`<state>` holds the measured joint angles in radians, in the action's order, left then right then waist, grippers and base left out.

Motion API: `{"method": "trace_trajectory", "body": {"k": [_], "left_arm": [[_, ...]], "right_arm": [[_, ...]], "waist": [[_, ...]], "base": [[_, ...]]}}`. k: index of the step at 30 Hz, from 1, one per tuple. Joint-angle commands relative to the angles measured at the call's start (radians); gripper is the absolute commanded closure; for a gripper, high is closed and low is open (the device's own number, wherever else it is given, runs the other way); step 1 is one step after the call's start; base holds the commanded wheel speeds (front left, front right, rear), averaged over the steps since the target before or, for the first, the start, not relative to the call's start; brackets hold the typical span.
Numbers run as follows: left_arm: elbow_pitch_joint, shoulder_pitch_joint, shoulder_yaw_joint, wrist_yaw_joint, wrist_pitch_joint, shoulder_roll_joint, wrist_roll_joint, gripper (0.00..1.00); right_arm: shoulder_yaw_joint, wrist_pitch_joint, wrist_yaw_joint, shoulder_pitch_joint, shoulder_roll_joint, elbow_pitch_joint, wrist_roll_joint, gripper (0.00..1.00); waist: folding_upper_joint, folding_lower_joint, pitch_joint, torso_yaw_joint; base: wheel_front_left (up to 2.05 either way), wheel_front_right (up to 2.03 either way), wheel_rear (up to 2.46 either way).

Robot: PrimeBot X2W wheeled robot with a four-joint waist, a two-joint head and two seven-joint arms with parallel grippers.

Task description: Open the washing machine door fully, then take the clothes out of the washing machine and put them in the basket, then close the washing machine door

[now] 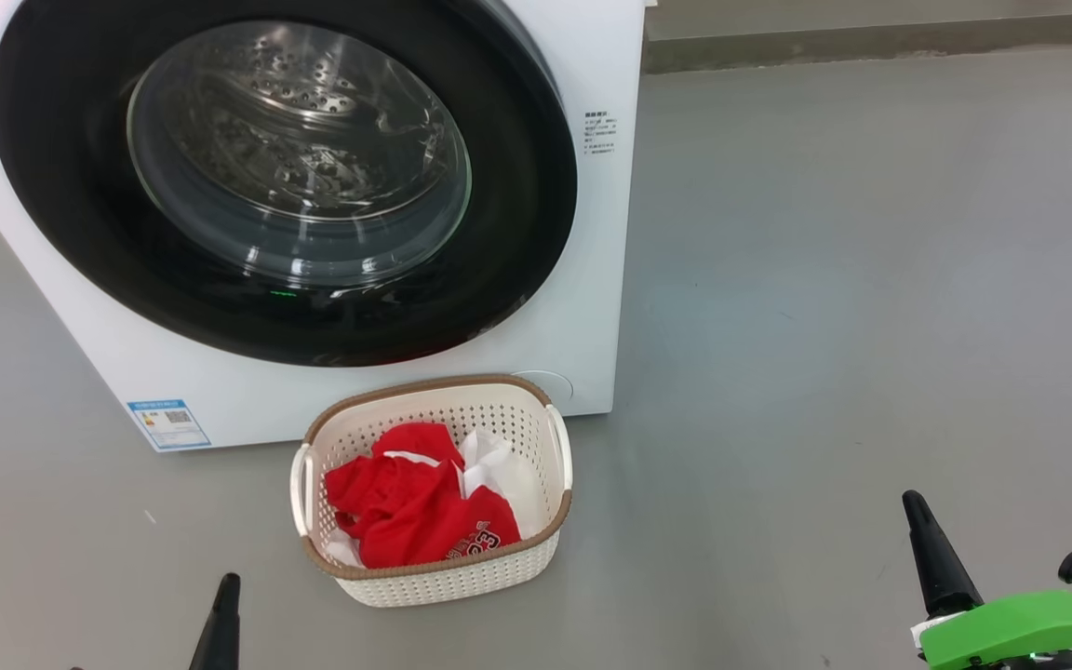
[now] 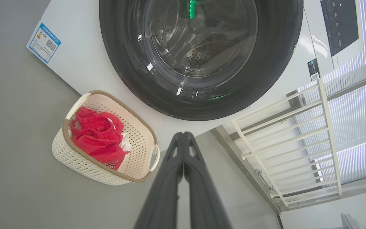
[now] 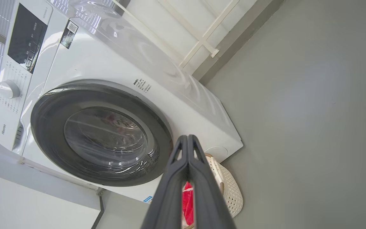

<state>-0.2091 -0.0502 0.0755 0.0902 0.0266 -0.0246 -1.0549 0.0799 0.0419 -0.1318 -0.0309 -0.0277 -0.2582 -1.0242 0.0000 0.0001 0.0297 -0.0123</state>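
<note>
washing machine point(image 1: 592, 307): white
washing machine door point(image 1: 61, 205): glossy black rim, clear glass
drum point(image 1: 313, 84): steel, dotted with holes
label point(image 1: 168, 423): blue and white
basket point(image 1: 443, 582): cream, hole-grid walls, brown woven rim
clothes point(image 1: 406, 507): red, some white, white lettering
floor point(image 1: 871, 279): plain grey
bracket point(image 1: 1011, 628): bright green

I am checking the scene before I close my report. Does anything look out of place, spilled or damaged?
Nothing stands out. The washing machine door sits shut and looks undamaged. The clothes lie inside the basket, which stands upright before the machine.
</note>
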Motion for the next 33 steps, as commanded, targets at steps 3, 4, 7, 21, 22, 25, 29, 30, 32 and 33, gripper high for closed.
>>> {"method": "trace_trajectory", "body": {"k": [3, 4, 7, 21, 22, 25, 29, 30, 32, 33], "left_arm": [[0.015, 0.059, 0.025, 0.016, -0.012, -0.018, -0.055, 1.0], [0.014, 0.061, 0.025, 0.016, -0.015, -0.018, -0.066, 1.0], [0.01, 0.068, 0.026, 0.018, -0.023, -0.018, -0.1, 1.0], [-0.005, 0.097, 0.03, 0.025, -0.061, -0.021, -0.245, 1.0], [-0.006, 0.099, 0.03, 0.026, -0.063, -0.021, -0.256, 1.0], [-0.009, 0.106, 0.031, 0.027, -0.072, -0.021, -0.289, 1.0], [-0.014, 0.114, 0.032, 0.03, -0.084, -0.022, -0.334, 1.0], [-0.015, 0.117, 0.033, 0.03, -0.086, -0.022, -0.345, 1.0], [-0.017, 0.121, 0.033, 0.031, -0.092, -0.023, -0.367, 1.0], [-0.018, 0.123, 0.034, 0.032, -0.095, -0.023, -0.379, 1.0]], "right_arm": [[-0.006, -0.016, 0.0, 0.056, -0.018, 0.023, -0.059, 1.0], [-0.005, -0.019, 0.0, 0.058, -0.018, 0.023, -0.071, 1.0], [-0.003, -0.028, 0.0, 0.064, -0.019, 0.022, -0.106, 1.0], [0.007, -0.067, 0.0, 0.088, -0.021, 0.019, -0.261, 1.0], [0.008, -0.07, 0.0, 0.089, -0.022, 0.019, -0.272, 1.0], [0.01, -0.079, 0.0, 0.095, -0.022, 0.019, -0.308, 1.0], [0.013, -0.091, 0.0, 0.102, -0.023, 0.018, -0.355, 1.0], [0.014, -0.095, 0.001, 0.104, -0.023, 0.018, -0.367, 1.0], [0.016, -0.101, 0.001, 0.108, -0.023, 0.017, -0.391, 1.0], [0.017, -0.104, 0.001, 0.11, -0.024, 0.017, -0.403, 1.0]], "waist": [[0.0, 0.0, -0.002, 0.001], [0.0, 0.0, -0.003, 0.001], [0.0, 0.0, -0.005, 0.002], [0.0, 0.0, -0.014, 0.005], [0.0, 0.0, -0.015, 0.006], [0.0, 0.0, -0.017, 0.006], [0.0, 0.0, -0.019, 0.007], [0.0, 0.0, -0.02, 0.008], [0.0, 0.0, -0.021, 0.008], [0.0, 0.0, -0.022, 0.008]], "base": [[0.0, 0.0, 0.0], [0.0, 0.0, 0.0], [0.0, 0.0, 0.0], [0.0, 0.0, 0.0], [0.0, 0.0, 0.0], [0.0, 0.0, 0.0], [0.0, 0.0, 0.0], [0.0, 0.0, 0.0], [0.0, 0.0, 0.0], [0.0, 0.0, 0.0]]}}
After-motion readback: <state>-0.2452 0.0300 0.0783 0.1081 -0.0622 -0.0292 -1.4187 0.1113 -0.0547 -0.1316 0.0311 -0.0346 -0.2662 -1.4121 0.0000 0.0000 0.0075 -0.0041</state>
